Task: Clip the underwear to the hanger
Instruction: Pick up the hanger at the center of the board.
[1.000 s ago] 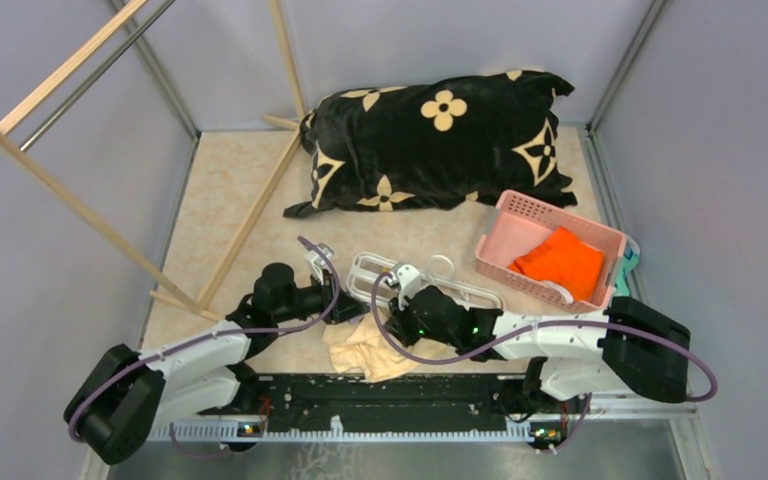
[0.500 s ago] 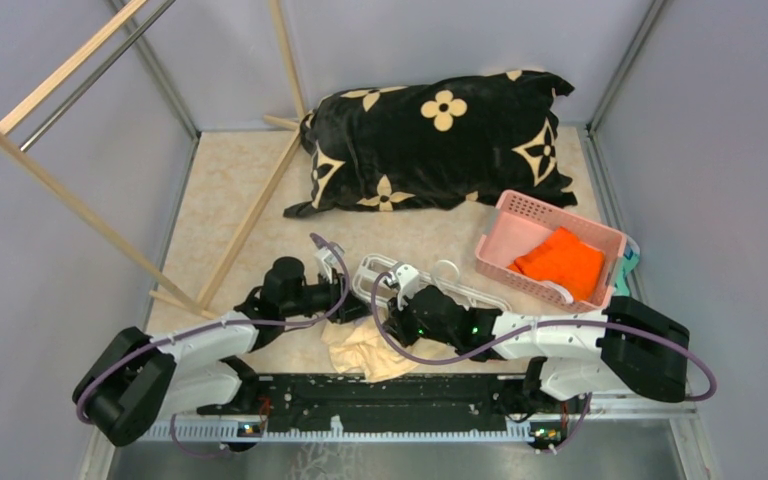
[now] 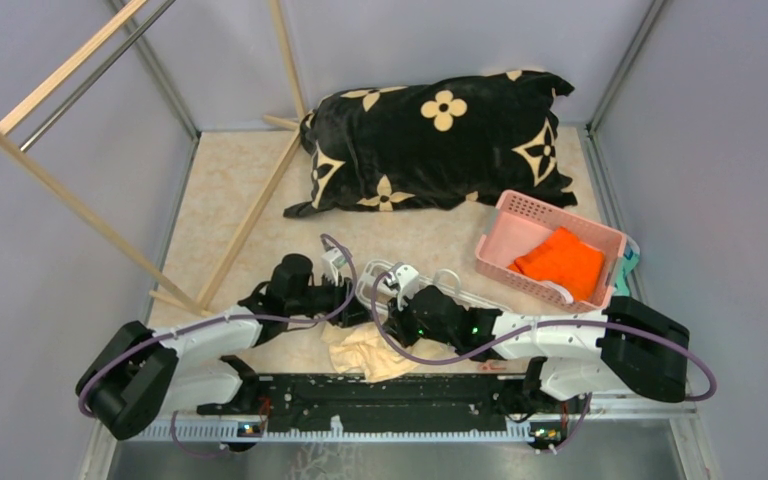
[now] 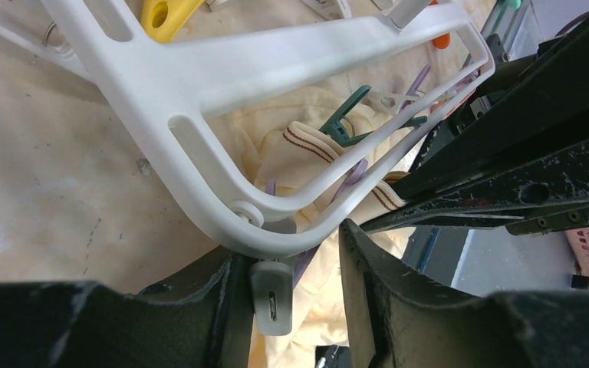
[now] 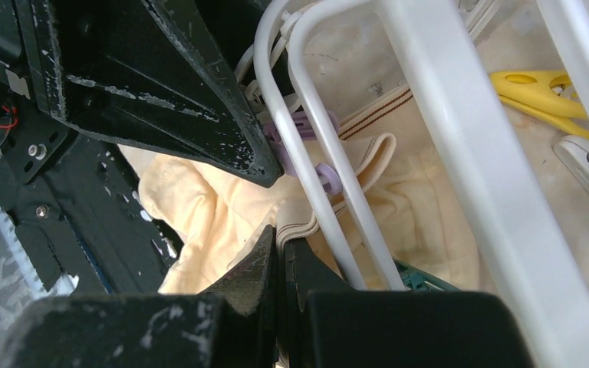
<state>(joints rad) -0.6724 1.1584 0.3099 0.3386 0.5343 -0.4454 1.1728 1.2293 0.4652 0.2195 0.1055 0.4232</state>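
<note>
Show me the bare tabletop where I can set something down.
Bare: the back-left tabletop left of the wooden rack's leg; the strip between the pillow and the hanger. Crowded: near centre around hanger and underwear, and right, where the basket sits.

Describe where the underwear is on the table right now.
In the top view the underwear lies crumpled at the near edge of the table, about centre. The left wrist view shows it under a corner of the hanger.
</note>
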